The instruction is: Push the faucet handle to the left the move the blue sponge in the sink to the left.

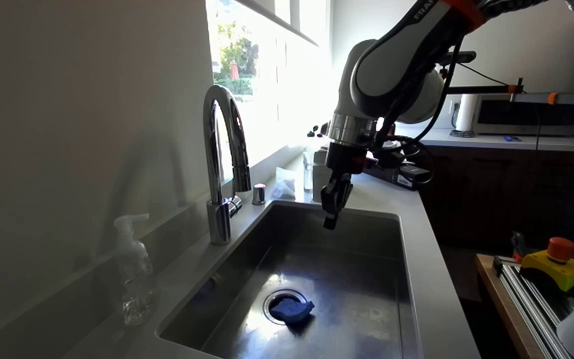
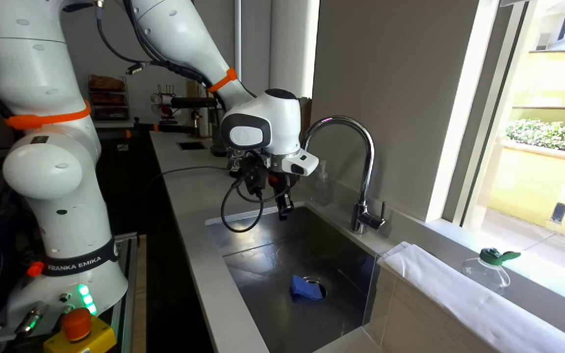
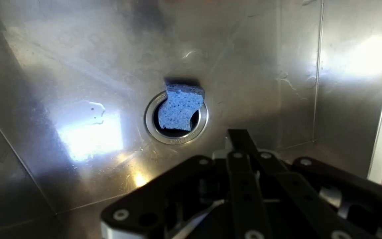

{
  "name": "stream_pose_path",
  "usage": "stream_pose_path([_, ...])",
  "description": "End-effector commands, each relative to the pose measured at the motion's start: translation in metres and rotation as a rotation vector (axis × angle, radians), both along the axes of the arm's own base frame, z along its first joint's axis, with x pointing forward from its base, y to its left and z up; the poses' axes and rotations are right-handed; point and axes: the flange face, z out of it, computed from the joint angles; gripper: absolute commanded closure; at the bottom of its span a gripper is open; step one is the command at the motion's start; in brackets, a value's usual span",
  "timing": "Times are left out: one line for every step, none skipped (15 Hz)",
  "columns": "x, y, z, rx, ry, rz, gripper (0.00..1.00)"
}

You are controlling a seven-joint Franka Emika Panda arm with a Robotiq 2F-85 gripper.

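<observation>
The shiny gooseneck faucet [image 1: 212, 164] stands at the sink's window-side edge and also shows in an exterior view [image 2: 369, 166]. Its small handle [image 1: 234, 204] sticks out low on the body, also visible in an exterior view [image 2: 376, 219]. The blue sponge [image 3: 179, 109] lies over the drain in the steel sink [image 3: 250, 83], partly covering the opening; both exterior views show it [image 1: 292, 311] [image 2: 307, 288]. My gripper [image 3: 239, 132] points down, its fingers together with nothing visible between them. In both exterior views it [image 1: 331, 219] [image 2: 285, 212] hangs at sink-rim height, apart from faucet and sponge.
A clear soap bottle [image 1: 136, 279] stands beside the faucet. A white cloth [image 2: 459, 294] over a board and a green-capped bottle [image 2: 488, 269] stand by the window. The white counter [image 1: 441, 279] borders the sink. An emergency stop button [image 1: 561, 249] sits near the robot base.
</observation>
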Motion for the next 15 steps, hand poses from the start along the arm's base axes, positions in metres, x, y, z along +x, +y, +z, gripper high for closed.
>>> stream_pose_path([0.025, 0.001, -0.034, -0.025, 0.024, -0.047, 1.0])
stream_pose_path([0.029, 0.002, -0.042, -0.037, 0.025, -0.052, 1.0])
stream_pose_path([0.034, 0.003, -0.056, -0.049, 0.027, -0.057, 1.0])
stream_pose_path([0.039, 0.004, -0.069, -0.055, 0.034, -0.06, 1.0])
stream_pose_path([0.042, 0.004, -0.08, -0.062, 0.039, -0.065, 1.0])
stream_pose_path([0.045, 0.005, -0.096, -0.067, 0.048, -0.061, 1.0])
stream_pose_path([0.047, 0.004, -0.108, -0.075, 0.049, -0.064, 1.0])
stream_pose_path([0.049, 0.003, -0.122, -0.074, 0.063, -0.066, 1.0])
stream_pose_path([0.051, -0.001, -0.133, -0.079, 0.073, -0.072, 1.0])
stream_pose_path([0.054, -0.005, -0.144, -0.083, 0.071, -0.08, 1.0])
stream_pose_path([0.055, -0.009, -0.153, -0.083, 0.08, -0.087, 1.0])
stream_pose_path([0.058, -0.012, -0.162, -0.074, 0.092, -0.092, 1.0])
stream_pose_path([0.062, -0.016, -0.172, -0.075, 0.09, -0.093, 1.0])
stream_pose_path([0.063, -0.019, -0.178, -0.07, 0.095, -0.098, 1.0])
stream_pose_path([0.066, -0.021, -0.184, -0.065, 0.1, -0.102, 1.0])
